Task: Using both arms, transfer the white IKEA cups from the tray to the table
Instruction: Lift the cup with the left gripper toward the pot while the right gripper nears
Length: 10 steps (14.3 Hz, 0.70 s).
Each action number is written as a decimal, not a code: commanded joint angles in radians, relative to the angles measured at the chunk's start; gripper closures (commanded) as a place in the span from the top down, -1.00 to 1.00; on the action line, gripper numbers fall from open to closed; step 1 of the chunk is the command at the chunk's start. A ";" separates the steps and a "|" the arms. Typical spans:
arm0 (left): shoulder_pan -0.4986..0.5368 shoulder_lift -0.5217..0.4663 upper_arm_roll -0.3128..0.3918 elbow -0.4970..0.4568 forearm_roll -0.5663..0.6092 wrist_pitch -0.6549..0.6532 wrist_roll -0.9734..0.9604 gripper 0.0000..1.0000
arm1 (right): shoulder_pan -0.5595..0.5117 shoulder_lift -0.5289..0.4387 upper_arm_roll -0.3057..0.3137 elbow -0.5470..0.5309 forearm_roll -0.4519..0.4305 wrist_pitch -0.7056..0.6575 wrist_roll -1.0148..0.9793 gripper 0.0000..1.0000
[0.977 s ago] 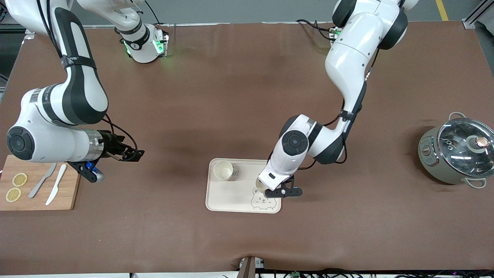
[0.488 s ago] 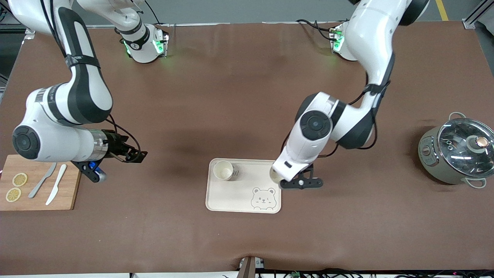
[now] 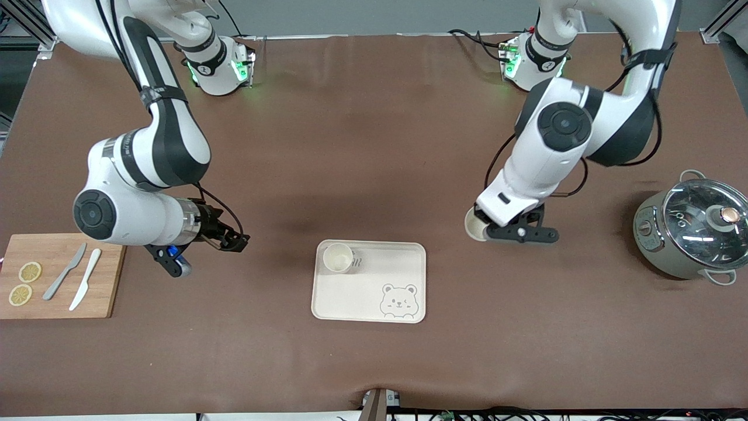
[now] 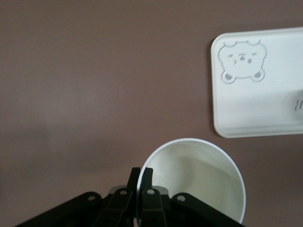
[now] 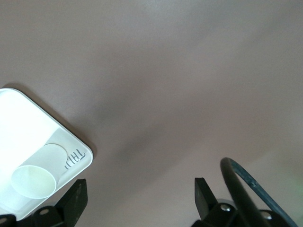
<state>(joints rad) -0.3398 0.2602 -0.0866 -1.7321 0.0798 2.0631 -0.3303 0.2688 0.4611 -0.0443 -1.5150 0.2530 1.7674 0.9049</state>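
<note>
Left gripper (image 3: 480, 229) pinches one white cup (image 3: 474, 224) by its rim, over bare table beside the bear tray (image 3: 409, 257). Second cup (image 3: 338, 258) stands on the tray. Right gripper (image 3: 234, 241) (fingers spread, empty) hovers near the cutting board (image 3: 111, 280).

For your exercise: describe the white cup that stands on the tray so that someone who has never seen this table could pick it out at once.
Start at the cream tray with a bear drawing, midway along the brown table. The cup stands upright in the tray corner farthest from the front camera, toward the right arm's end. Unlike the other white cup, which the left tool holds in the air, it stands free.
</note>
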 commanded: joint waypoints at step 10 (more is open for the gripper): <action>0.237 -0.269 -0.005 -0.598 0.000 0.477 0.350 -1.00 | 0.111 0.056 -0.006 0.013 0.012 0.113 0.184 1.00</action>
<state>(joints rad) -0.1212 0.0226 -0.0846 -2.2419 0.0798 2.4429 -0.0123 0.3631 0.5032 -0.0439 -1.5148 0.2531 1.8748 1.0587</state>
